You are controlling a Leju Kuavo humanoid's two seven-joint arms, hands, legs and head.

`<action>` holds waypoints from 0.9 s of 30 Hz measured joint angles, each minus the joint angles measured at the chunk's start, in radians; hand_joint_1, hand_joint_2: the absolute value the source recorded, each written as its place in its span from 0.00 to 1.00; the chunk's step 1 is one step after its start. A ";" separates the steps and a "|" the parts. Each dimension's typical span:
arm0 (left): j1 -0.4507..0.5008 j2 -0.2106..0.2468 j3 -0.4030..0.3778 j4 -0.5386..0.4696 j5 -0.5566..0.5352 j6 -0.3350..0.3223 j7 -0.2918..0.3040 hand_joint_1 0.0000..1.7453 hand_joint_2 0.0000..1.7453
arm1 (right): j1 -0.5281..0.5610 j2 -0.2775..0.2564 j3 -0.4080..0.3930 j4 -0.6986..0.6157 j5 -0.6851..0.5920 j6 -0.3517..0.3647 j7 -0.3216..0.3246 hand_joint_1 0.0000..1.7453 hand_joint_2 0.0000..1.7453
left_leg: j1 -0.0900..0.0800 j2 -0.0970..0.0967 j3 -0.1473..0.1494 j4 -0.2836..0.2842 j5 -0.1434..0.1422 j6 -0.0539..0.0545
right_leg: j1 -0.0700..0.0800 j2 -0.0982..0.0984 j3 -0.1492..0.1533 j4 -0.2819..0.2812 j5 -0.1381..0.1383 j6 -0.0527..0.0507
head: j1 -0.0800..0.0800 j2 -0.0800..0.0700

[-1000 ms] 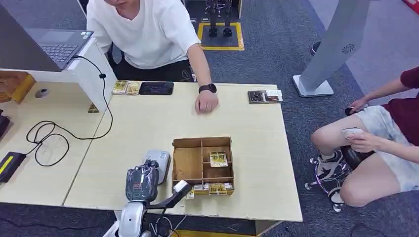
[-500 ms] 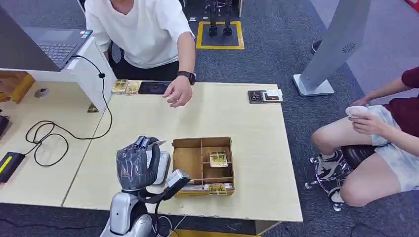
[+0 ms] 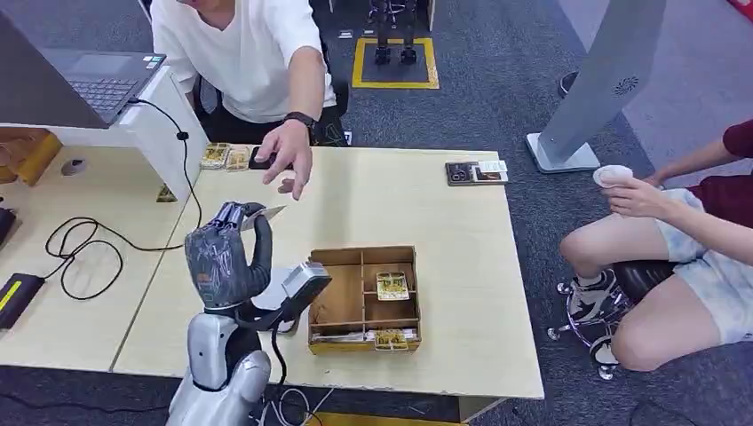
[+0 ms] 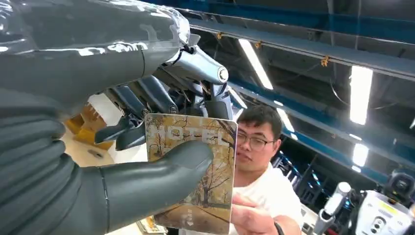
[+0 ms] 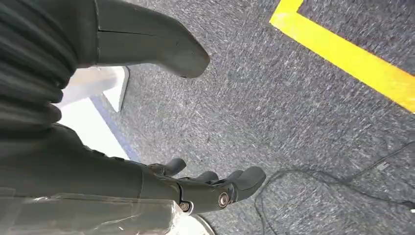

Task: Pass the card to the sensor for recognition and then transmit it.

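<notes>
My left hand [image 3: 226,253] is raised above the table's near left part and pinches a hotel card [image 3: 264,214] between thumb and fingers. In the left wrist view the card [image 4: 203,171] shows a tree-lined picture and the word HOTEL, with my left hand [image 4: 107,147] holding it under the thumb. A person's hand [image 3: 286,156] reaches down toward the card from across the table. The grey sensor [image 3: 297,286] lies beside the wooden box, partly behind my arm. My right hand [image 5: 161,161] hangs over carpet with its fingers apart, holding nothing.
A wooden compartment box [image 3: 364,297] with several cards stands mid-table. More cards [image 3: 225,157] and a black phone [image 3: 259,161] lie at the far edge. A laptop [image 3: 98,80] sits at the left, cables [image 3: 89,253] below it. A seated person [image 3: 675,231] is at the right.
My left hand has risen from beside the sensor with the card. The person's hand has moved left and reached toward it.
</notes>
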 joint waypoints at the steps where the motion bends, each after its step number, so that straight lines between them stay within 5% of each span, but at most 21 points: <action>1: -0.015 0.005 -0.008 0.009 0.000 0.000 0.018 1.00 1.00 | -0.003 -0.002 0.003 0.008 0.000 -0.004 0.000 0.00 1.00 | 0.000 0.000 0.000 0.000 0.000 0.000 | 0.000 0.000 0.000 0.000 0.000 0.000 | 0.000 0.000; 15: -0.089 0.035 -0.054 0.075 0.008 0.000 0.065 1.00 1.00 | -0.020 -0.024 0.022 0.057 0.000 -0.019 0.000 0.00 1.00 | 0.000 0.000 0.000 0.000 0.000 0.000 | 0.000 0.000 0.000 0.000 0.000 0.000 | 0.000 0.000; 18: -0.183 0.074 -0.103 0.159 0.019 -0.013 0.165 1.00 1.00 | -0.038 -0.051 0.048 0.104 -0.002 -0.053 0.005 0.00 1.00 | 0.000 0.000 0.000 0.000 0.000 0.000 | 0.000 0.000 -0.001 0.000 0.000 0.000 | 0.000 0.000; 24: -0.220 0.084 -0.143 0.215 0.050 -0.021 0.179 1.00 1.00 | -0.042 -0.063 0.072 0.128 -0.017 -0.064 0.016 0.00 1.00 | 0.000 0.000 0.000 0.000 0.000 0.000 | 0.000 0.001 -0.001 0.000 0.000 0.000 | 0.000 0.000; 25: -0.224 0.086 -0.148 0.222 0.052 -0.020 0.181 0.33 1.00 | -0.042 -0.063 0.074 0.131 -0.017 -0.064 0.017 0.00 1.00 | 0.000 0.000 0.000 0.000 0.000 0.000 | 0.000 0.001 -0.001 0.000 0.000 0.000 | 0.000 0.000; 26: -0.226 0.087 -0.152 0.227 0.056 -0.020 0.183 0.00 1.00 | -0.042 -0.064 0.076 0.134 -0.018 -0.065 0.018 0.00 1.00 | 0.000 0.000 0.000 0.000 0.000 0.000 | 0.000 0.001 -0.001 0.000 0.000 0.000 | 0.000 0.000; 27: -0.227 0.087 -0.154 0.231 0.064 -0.021 0.184 0.00 1.00 | -0.042 -0.065 0.079 0.135 -0.022 -0.065 0.018 0.00 1.00 | 0.000 0.000 0.000 0.000 0.000 0.000 | 0.000 0.001 -0.001 0.000 0.000 0.000 | 0.000 0.000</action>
